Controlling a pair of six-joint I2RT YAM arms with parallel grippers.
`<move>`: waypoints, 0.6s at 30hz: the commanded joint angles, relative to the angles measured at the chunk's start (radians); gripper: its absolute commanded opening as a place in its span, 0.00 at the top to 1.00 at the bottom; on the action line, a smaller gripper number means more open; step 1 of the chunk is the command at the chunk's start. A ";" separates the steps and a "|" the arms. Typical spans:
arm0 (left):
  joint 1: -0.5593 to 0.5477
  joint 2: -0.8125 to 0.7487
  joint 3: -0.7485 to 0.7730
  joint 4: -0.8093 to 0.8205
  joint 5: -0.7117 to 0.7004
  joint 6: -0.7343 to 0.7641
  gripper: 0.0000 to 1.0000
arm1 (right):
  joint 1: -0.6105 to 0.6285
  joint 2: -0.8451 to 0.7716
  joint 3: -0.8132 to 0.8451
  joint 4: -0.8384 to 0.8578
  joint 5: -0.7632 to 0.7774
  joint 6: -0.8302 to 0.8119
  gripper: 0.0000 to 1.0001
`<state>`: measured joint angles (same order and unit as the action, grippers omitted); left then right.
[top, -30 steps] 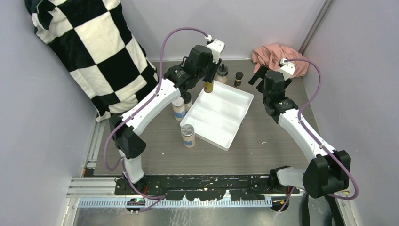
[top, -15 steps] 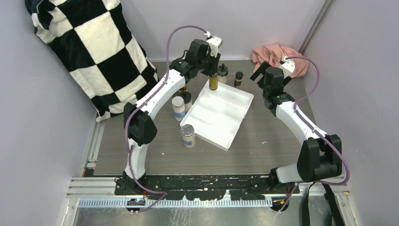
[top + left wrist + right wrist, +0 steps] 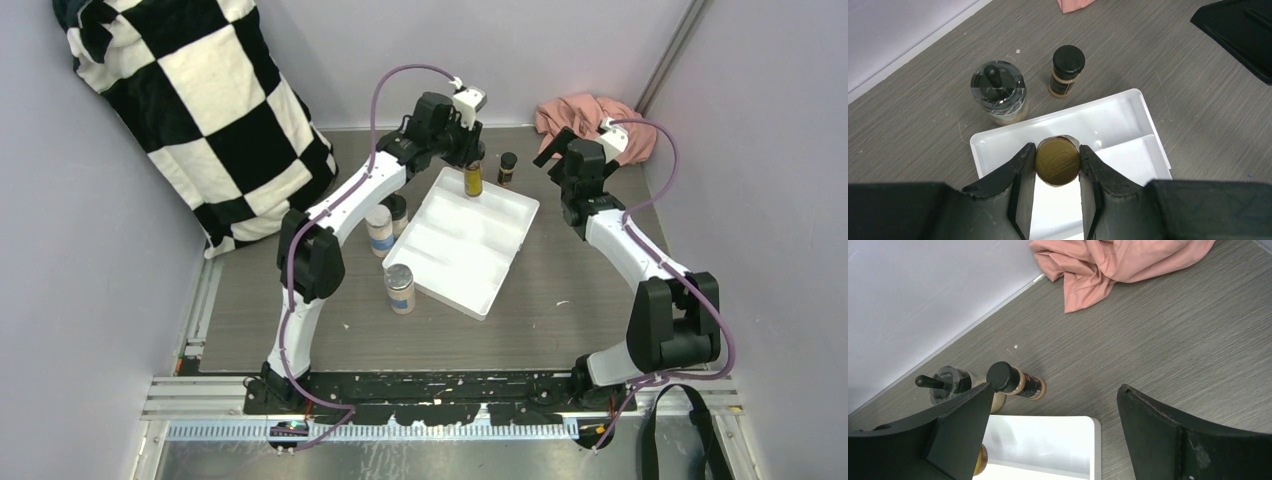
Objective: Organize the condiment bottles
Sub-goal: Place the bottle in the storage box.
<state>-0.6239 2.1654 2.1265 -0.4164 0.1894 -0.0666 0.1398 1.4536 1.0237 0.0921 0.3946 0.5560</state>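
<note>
Left wrist, frame centre: clamps left gripper on brown-capped amber bottle, hangs it upright over white tray near its upper edge, presumably for seating inside, with right gripper spread wide, empty, beside the tray.

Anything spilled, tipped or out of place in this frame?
Nothing spilled or tipped. The amber bottle hangs upright in the left gripper over the tray. Only the crumpled pink cloth at the table's far right corner and the black-and-white checkered cloth at the left look unrelated.
</note>
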 commanded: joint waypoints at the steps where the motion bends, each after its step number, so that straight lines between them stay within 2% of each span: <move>1: 0.013 -0.036 -0.022 0.189 0.038 0.034 1.00 | -0.006 0.019 0.053 0.060 -0.015 0.021 0.01; 18: 0.012 0.016 -0.052 0.249 -0.021 0.125 1.00 | -0.009 0.060 0.066 0.078 -0.028 0.015 0.01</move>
<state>-0.6167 2.1818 2.0586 -0.2829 0.1818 0.0284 0.1352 1.5063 1.0462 0.1196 0.3672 0.5602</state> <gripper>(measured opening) 0.348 0.993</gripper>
